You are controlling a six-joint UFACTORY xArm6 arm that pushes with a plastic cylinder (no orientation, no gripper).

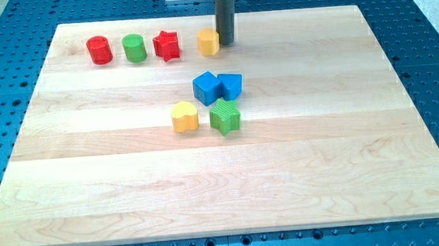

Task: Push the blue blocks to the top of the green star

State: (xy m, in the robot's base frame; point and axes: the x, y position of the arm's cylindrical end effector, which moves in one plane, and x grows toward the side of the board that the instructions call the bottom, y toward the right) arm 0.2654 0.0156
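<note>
Blue blocks, two of them, sit side by side near the middle of the bench: a blue cube and, touching it on the view's right, a smaller blue block whose shape I cannot make out for sure. Taking the green star as the landmark, both blue pieces lie just above it toward the view's top, the smaller one nearly touching it and the cube up and slightly to the view's left. A yellow heart-shaped block rests just beside the star on the view's left. Well above the star, along the far edge of the bench, runs a row: a red cylinder farthest to the view's left, then a green cylinder, a red star, and a yellow block almost straight above the green star. The arm carries no pincer, only a dark rod, so nothing is held; my tip stands on the bench touching the right side of that yellow block, well apart from the green star and the blue blocks.
</note>
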